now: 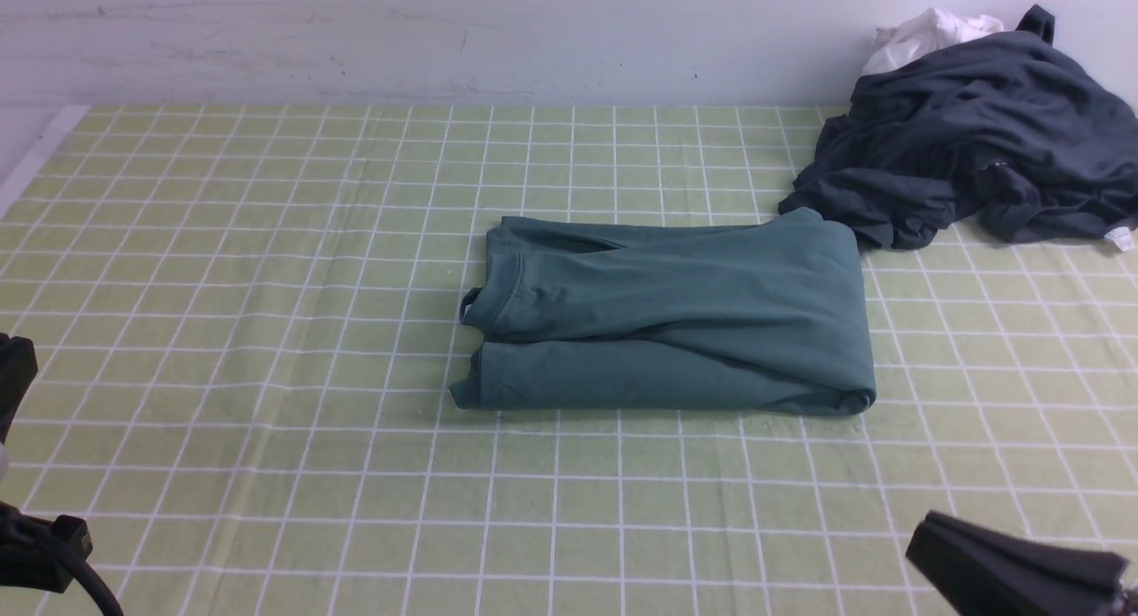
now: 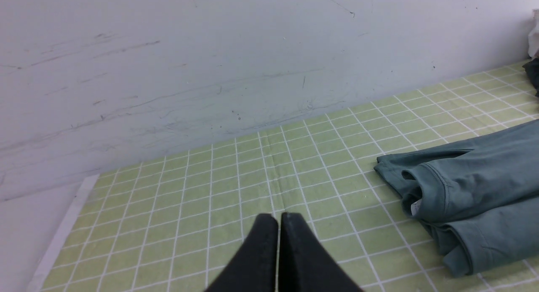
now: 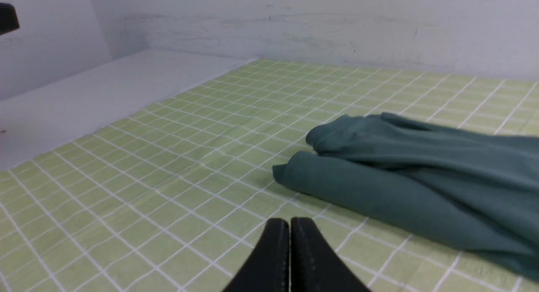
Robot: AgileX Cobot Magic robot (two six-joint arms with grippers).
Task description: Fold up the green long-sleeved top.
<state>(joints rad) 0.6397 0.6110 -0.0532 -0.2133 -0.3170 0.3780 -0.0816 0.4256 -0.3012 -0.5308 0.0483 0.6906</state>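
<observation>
Folding looks essentially finished: the green long-sleeved top (image 1: 676,318) lies at the centre of the checked green tablecloth (image 1: 267,332) as a compact layered rectangle, sleeves tucked in, collar end toward 9 o'clock. The left gripper (image 2: 278,218) and right gripper (image 3: 290,222) both sit with jaws pressed together, holding nothing, well apart from it at 7 and 5 o'clock. A heap of charcoal-grey garments (image 1: 978,136) rests at 2 o'clock. At most, slight tidying of the edges seems left.
</observation>
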